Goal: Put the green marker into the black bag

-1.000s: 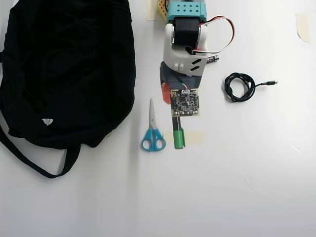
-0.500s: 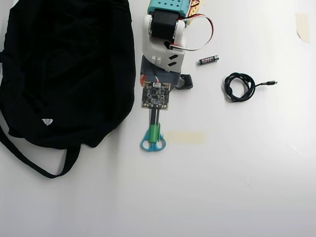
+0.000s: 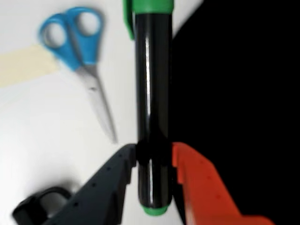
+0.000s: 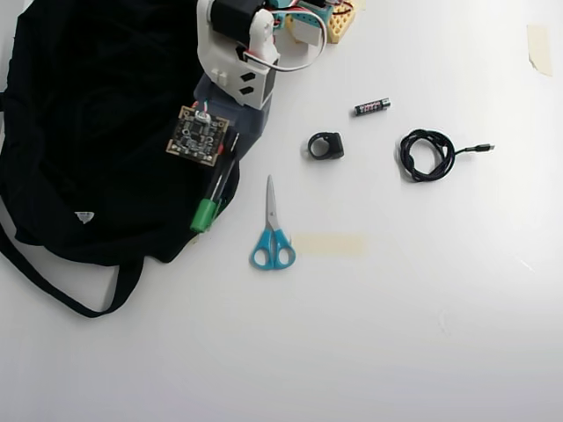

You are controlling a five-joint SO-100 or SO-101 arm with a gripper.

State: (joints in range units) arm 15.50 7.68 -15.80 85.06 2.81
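Green marker [image 3: 151,108] clamped between fingers [image 3: 154,161], long axis along fingers, green cap forward, over black bag [image 4: 88,132] edge.

My gripper [image 3: 153,161] is clamped, dark finger [image 3: 101,187] on the wrist view's left and orange finger [image 3: 206,187] on its right, while my arm [image 4: 237,53] reaches down-left in the overhead view.

No legible text — battery [image 4: 372,106] print unreadable
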